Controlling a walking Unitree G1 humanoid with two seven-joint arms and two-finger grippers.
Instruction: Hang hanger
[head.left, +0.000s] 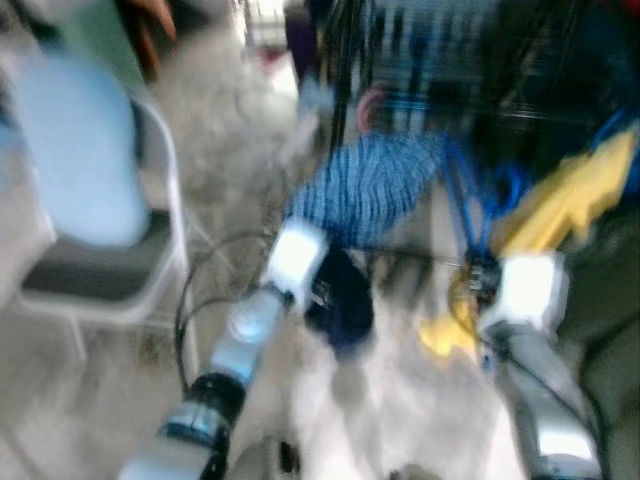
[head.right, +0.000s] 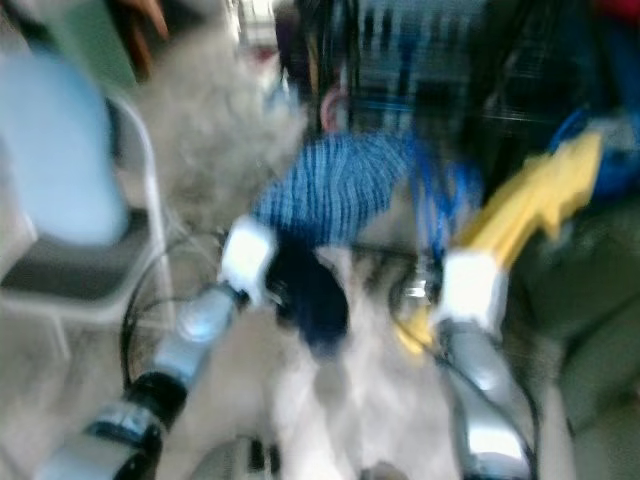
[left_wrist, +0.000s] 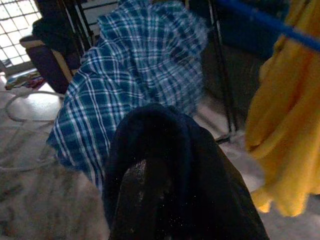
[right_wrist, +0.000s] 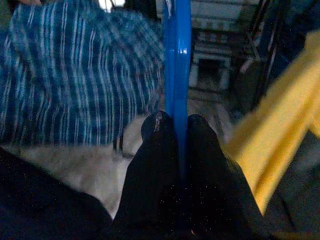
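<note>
Across the centre of the blurred left eye view hangs a blue plaid garment (head.left: 375, 190), the largest item; behind it, along the upper part of the frame, stands a dark rack (head.left: 520, 90), its detail lost to blur; at the left of the frame a chair (head.left: 95, 270) with a pale blue back and grey seat stands on the pale floor (head.left: 380, 400); at the right a yellow garment (head.left: 570, 195) hangs beside the plaid one.

Both silver arms rise from the bottom edge toward the centre. In the right wrist view, the right gripper (right_wrist: 175, 125) has its two black fingers (right_wrist: 155, 150) pressed close on either side of the blue hanger (right_wrist: 176, 55); the hanger's blue bar runs from between the fingertips straight toward the top of that frame, with the plaid cloth to the upper left and the yellow cloth at the right; the jaws are narrow and clamped on the bar.

The left gripper (left_wrist: 150, 170) sits lower centre in the left wrist view, wrapped in a dark navy cloth (left_wrist: 165, 145); one finger (left_wrist: 137, 200) is partly visible beneath the cloth; whether these jaws are wide or narrow cannot be told. A blue bar (left_wrist: 270, 25) crosses the upper right corner of that view, well apart from the left gripper, above the yellow garment.
</note>
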